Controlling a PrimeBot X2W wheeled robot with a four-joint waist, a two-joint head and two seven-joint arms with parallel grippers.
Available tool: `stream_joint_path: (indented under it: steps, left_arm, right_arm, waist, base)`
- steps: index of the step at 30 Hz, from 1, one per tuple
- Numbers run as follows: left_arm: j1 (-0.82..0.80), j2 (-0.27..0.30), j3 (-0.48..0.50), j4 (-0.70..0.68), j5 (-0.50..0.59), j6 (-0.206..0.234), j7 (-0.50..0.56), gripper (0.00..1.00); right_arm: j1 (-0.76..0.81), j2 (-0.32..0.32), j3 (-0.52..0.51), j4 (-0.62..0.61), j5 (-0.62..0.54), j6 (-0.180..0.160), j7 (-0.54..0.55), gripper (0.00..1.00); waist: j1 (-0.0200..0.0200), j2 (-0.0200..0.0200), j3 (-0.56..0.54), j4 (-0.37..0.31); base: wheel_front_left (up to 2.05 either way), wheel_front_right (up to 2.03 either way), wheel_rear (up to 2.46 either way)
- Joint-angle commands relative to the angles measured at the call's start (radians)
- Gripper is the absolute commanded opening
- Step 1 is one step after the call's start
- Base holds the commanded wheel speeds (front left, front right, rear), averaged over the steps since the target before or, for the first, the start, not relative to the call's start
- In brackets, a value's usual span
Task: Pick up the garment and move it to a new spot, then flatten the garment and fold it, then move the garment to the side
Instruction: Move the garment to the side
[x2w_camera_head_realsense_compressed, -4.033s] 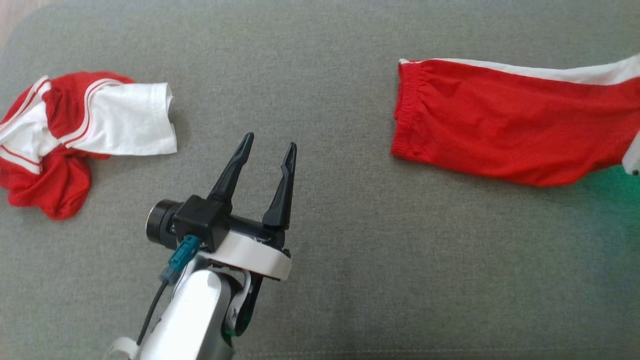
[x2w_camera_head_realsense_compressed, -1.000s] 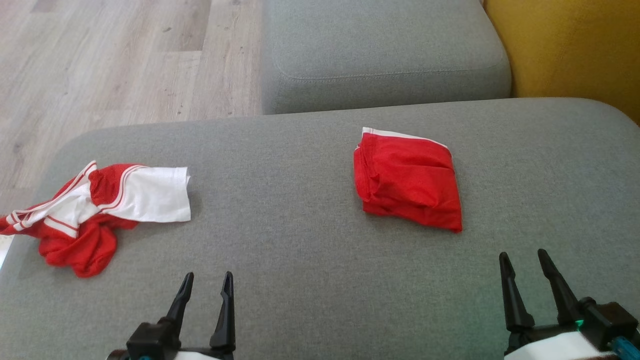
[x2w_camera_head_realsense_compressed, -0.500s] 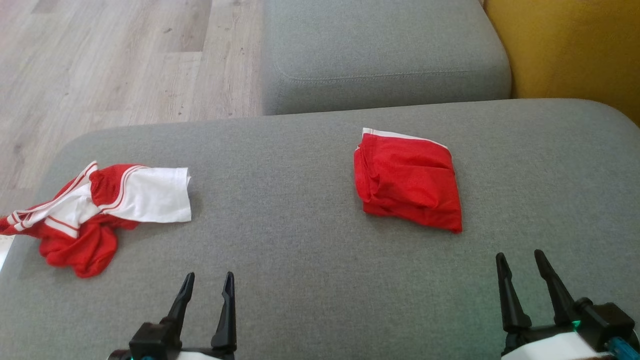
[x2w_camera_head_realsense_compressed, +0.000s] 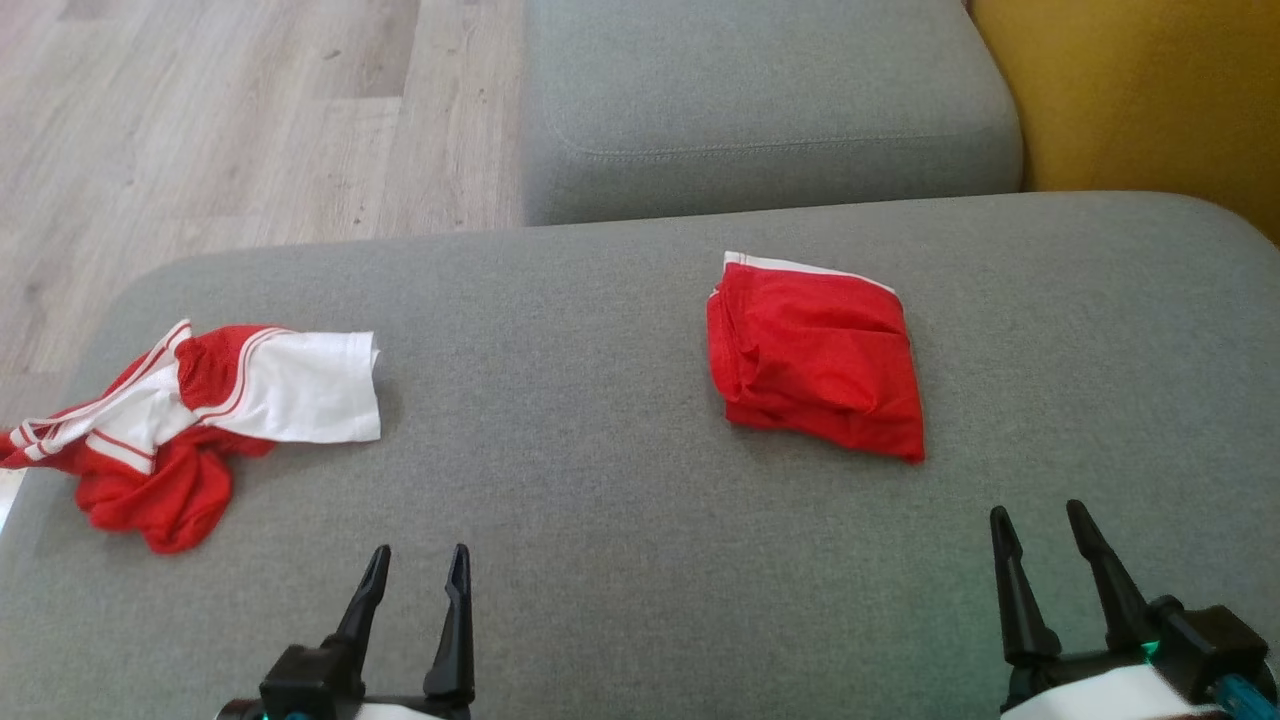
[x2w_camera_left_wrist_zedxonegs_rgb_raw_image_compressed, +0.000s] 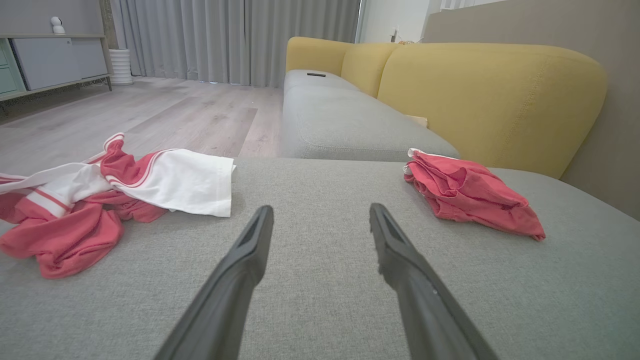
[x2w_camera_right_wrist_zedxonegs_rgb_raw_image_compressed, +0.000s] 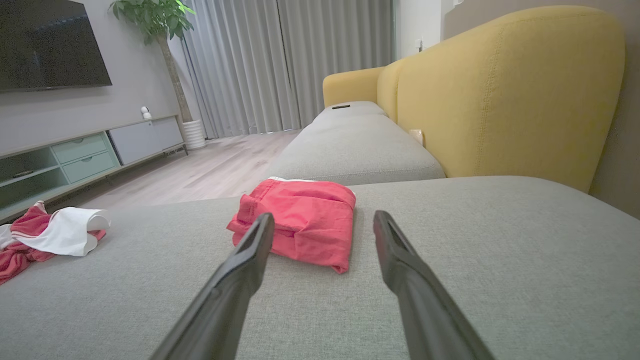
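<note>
Hovering low over cushion (x2w_camera_head_realsense_compressed: 620, 580) — left gripper (x2w_camera_head_realsense_compressed: 420, 550), right gripper (x2w_camera_head_realsense_compressed: 1035, 510) spread wide, empty; folded garment (x2w_camera_head_realsense_compressed: 815, 355) ahead.

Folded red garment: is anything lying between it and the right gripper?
Nothing visible does. Bare grey cushion separates the open right gripper from the folded red garment; the crumpled red-and-white garment lies well off to the left.

I am looking down at a big grey cushion (x2w_camera_head_realsense_compressed: 600, 560). Another grey cushion (x2w_camera_head_realsense_compressed: 760, 90) is sitting just behind it. A small dark thing (x2w_camera_right_wrist_zedxonegs_rgb_raw_image_compressed: 341, 106) is lying farther along the sofa. A yellow sofa back (x2w_camera_head_realsense_compressed: 1130, 90) is standing up on my right. A wood floor (x2w_camera_head_realsense_compressed: 230, 120) is spreading out on my left. Grey curtains (x2w_camera_right_wrist_zedxonegs_rgb_raw_image_compressed: 280, 65) are hanging far off. A black TV (x2w_camera_right_wrist_zedxonegs_rgb_raw_image_compressed: 50, 45) is hanging above a long cabinet (x2w_camera_right_wrist_zedxonegs_rgb_raw_image_compressed: 80, 150), with a green plant (x2w_camera_right_wrist_zedxonegs_rgb_raw_image_compressed: 150, 15) standing near.
</note>
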Motion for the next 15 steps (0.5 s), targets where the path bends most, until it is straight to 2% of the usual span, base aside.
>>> stream_joint_path:
  steps: [1,9,12,15]
  left_arm:
    - [-0.040,-0.004,0.024,-0.035,0.013,0.003,-0.012,1.00]
    - [-0.071,-0.004,0.000,-0.034,0.022,-0.006,-0.012,1.00]
    - [-0.084,-0.004,-0.017,-0.040,0.014,-0.018,-0.012,1.00]
    - [-0.101,-0.004,-0.040,-0.038,0.009,-0.034,-0.012,1.00]
  right_arm:
    - [-0.024,-0.006,0.020,-0.028,-0.001,0.007,-0.011,1.00]
    - [-0.095,0.032,-0.013,0.013,0.186,0.007,-0.011,1.00]
    - [-0.168,0.005,0.015,0.095,0.228,0.007,-0.002,1.00]
    - [-0.313,-0.029,0.026,0.240,0.323,0.007,0.109,1.00]
  waist:
    - [0.0000,0.0000,0.004,0.002]
    - [0.0000,0.0000,0.048,0.034]
    - [0.0000,0.0000,0.064,0.047]
    - [0.0000,0.0000,0.090,0.061]
  base:
    - [0.00,0.00,0.00]
    - [0.00,0.00,0.00]
    - [0.00,0.00,0.00]
    - [0.00,0.00,0.00]
